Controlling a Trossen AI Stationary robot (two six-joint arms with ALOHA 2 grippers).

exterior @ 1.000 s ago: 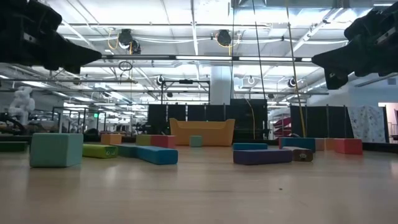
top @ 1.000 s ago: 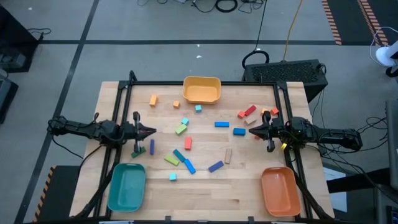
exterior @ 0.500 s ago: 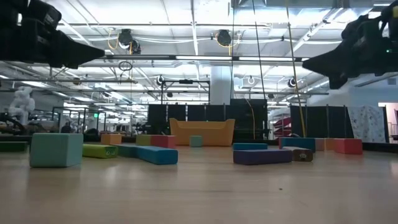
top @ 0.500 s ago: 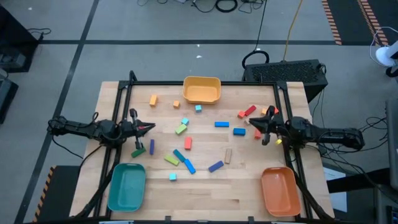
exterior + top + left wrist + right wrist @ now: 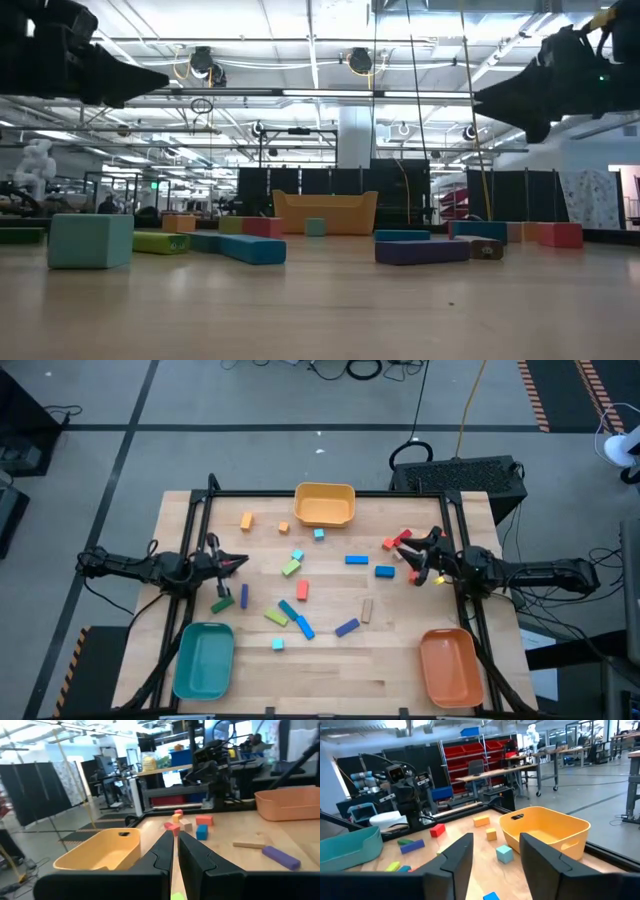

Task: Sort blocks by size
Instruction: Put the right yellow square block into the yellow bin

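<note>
The blocks [image 5: 302,590] lie scattered flat across the middle of the wooden table: cubes, short bricks and long bars in many colours. My left gripper [image 5: 243,562] hovers shut above the table's left side, pointing level toward the middle; its wrist view shows the fingers [image 5: 176,845] closed with nothing between them. My right gripper [image 5: 404,550] hovers open above the right side, near a red bar [image 5: 401,539] and a tan block [image 5: 408,557]. Its wrist view shows the gripper [image 5: 495,851] holding nothing. Both grippers stay high above the table in the low view.
A yellow tray [image 5: 324,504] stands at the far edge's middle, a teal tray [image 5: 203,660] at the near left corner and an orange tray [image 5: 449,666] at the near right. Bare wood lies along the near edge between the two trays. A black frame borders the table.
My right gripper has opened and swung its fingers toward the far edge and the red bar, edging a little toward the table's middle. My left gripper has stayed shut and turned slightly toward the far edge. No block has moved.
</note>
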